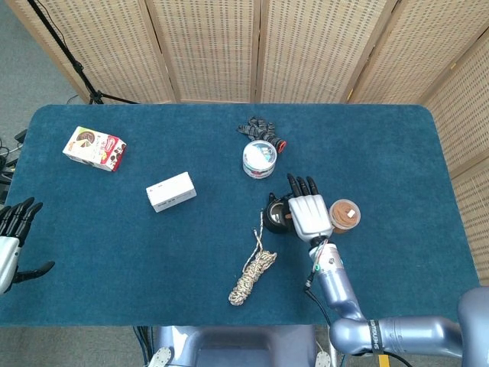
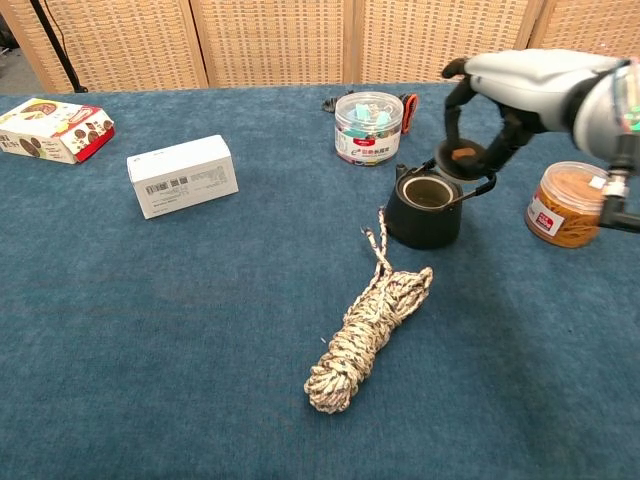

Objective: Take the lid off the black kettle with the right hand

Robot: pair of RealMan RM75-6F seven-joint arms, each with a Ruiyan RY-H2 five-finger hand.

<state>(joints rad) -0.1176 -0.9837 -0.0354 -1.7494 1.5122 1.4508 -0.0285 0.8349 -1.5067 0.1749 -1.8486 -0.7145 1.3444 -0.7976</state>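
The small round black lid (image 2: 462,156) is held in the fingertips of the right hand (image 2: 520,85), right of centre in the chest view, lifted clear of the squat black cast-iron kettle (image 2: 424,208), whose open mouth is exposed just below and to the left of it. The lid is seen tilted, gripped only at its edge, so a slip is judged possible; a drop from here would likely land on the kettle's rim or its raised wire handle (image 2: 468,190). To the right, the clear jar with a brown filling (image 2: 563,205) sits near the hand's likely set-down area and could be knocked. The coiled speckled rope (image 2: 366,335) lies just beside the kettle's near side. At the far left edge of the head view, the left hand (image 1: 11,238) is seen released, fingers spread, holding nothing.
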